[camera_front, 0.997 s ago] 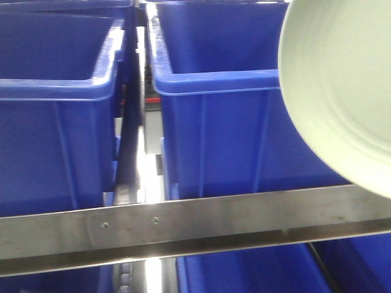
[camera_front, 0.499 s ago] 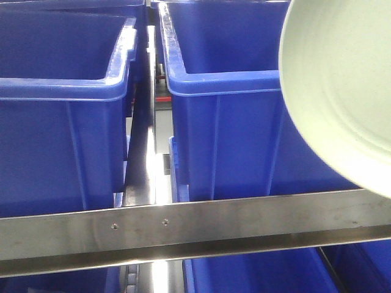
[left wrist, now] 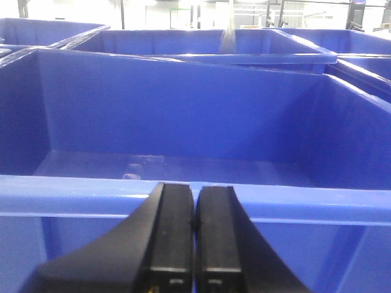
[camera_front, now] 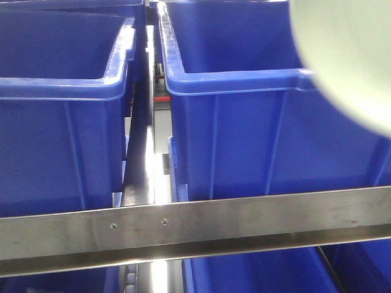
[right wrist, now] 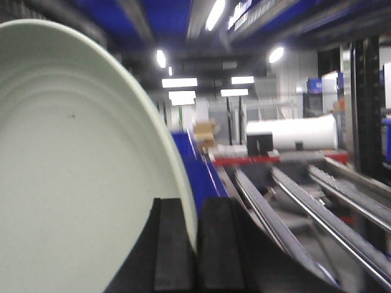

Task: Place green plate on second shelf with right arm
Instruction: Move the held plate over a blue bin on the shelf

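Note:
The green plate fills the upper right corner of the front view, blurred, held up in the air in front of the right blue bin. In the right wrist view the green plate stands on edge at the left, and my right gripper is shut on its rim, one finger on each face. My left gripper is shut with nothing between its fingers, just in front of the rim of a blue bin. The shelf shows as a steel rail across the bottom of the front view.
Two deep blue bins stand side by side on the shelf behind the steel rail, with a narrow gap between them. More blue bins sit below the rail. Metal roller rails run away at the right.
The plate has risen and moved right, leaving more of the right bin's front uncovered. The view shifted slightly between the first two frames, then held still.

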